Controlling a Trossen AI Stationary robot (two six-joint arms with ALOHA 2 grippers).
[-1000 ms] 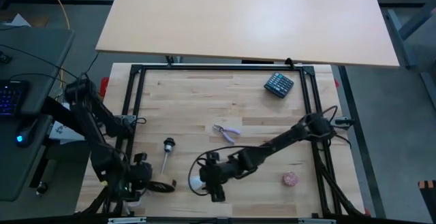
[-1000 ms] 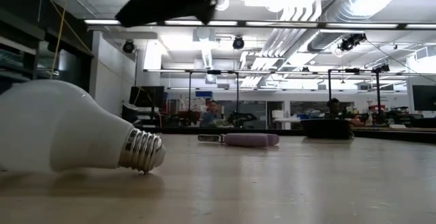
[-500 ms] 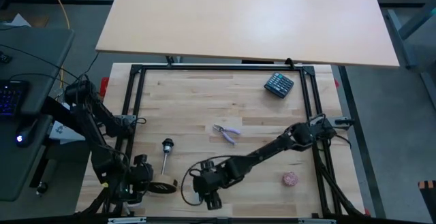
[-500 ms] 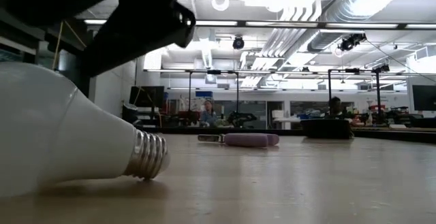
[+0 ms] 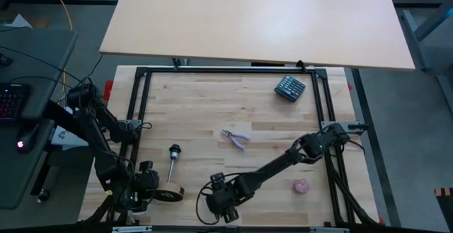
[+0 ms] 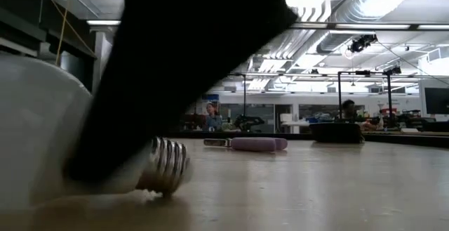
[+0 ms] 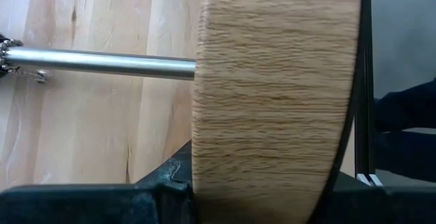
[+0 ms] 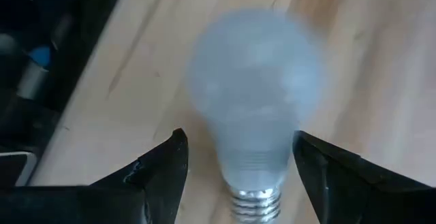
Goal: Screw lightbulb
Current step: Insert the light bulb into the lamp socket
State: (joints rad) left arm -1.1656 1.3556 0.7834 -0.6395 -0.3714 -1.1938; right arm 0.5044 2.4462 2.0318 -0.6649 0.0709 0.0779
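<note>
The white lightbulb lies on its side on the wooden table, its screw base toward the far right. My right gripper is open low over it near the table's near edge, one finger on each side of the bulb's neck. It hides the bulb in the high view. My left gripper at the near left is shut on the round wooden disc. The disc's thin metal stem runs to a black socket. My left gripper pinches the wooden disc by its two flat faces between its two fingers. The disc stands on edge, and the stem points level toward the table's far side. My right gripper's fingers flank the bulb's neck; I cannot tell whether they touch it.
Pliers with purple handles lie mid-table. A dark calculator lies at the far right and a pinkish ball at the near right. A black frame borders the table. People sit in the room behind.
My right gripper has gone toward the table's near edge and down over the bulb. It now fills much of the low view. The bulb has shifted a little nearer the near edge, still on its side.
</note>
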